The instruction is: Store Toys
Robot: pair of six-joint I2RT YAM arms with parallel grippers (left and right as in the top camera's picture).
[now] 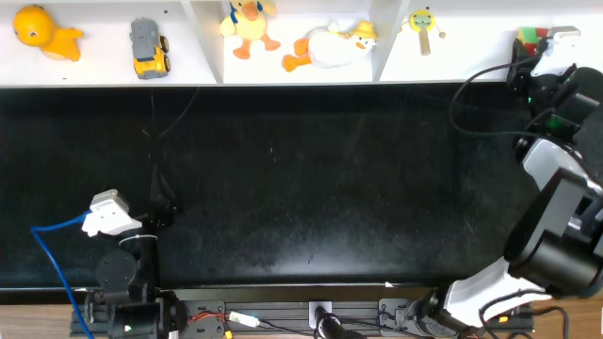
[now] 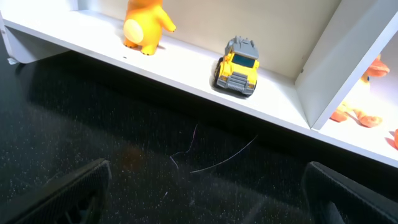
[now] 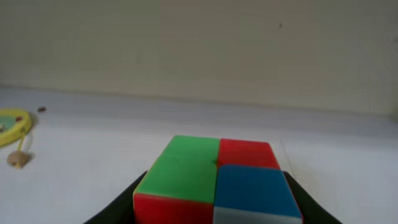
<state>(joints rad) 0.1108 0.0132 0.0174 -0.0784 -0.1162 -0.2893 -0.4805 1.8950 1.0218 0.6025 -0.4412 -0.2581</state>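
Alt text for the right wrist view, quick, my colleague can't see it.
A colourful cube with green, red and blue faces is held between the fingers of the right gripper, over the white shelf floor. A beige back wall stands behind; part of a yellow toy shows at one side.

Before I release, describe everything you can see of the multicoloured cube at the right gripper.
The glossy, plastic-looking multicoloured puzzle cube shows green, red and blue panels on top and another red patch below the green. It sits level between the right gripper's black fingers, which press its two sides. It is in the white shelf's rightmost compartment; whether it rests on the shelf floor cannot be told.
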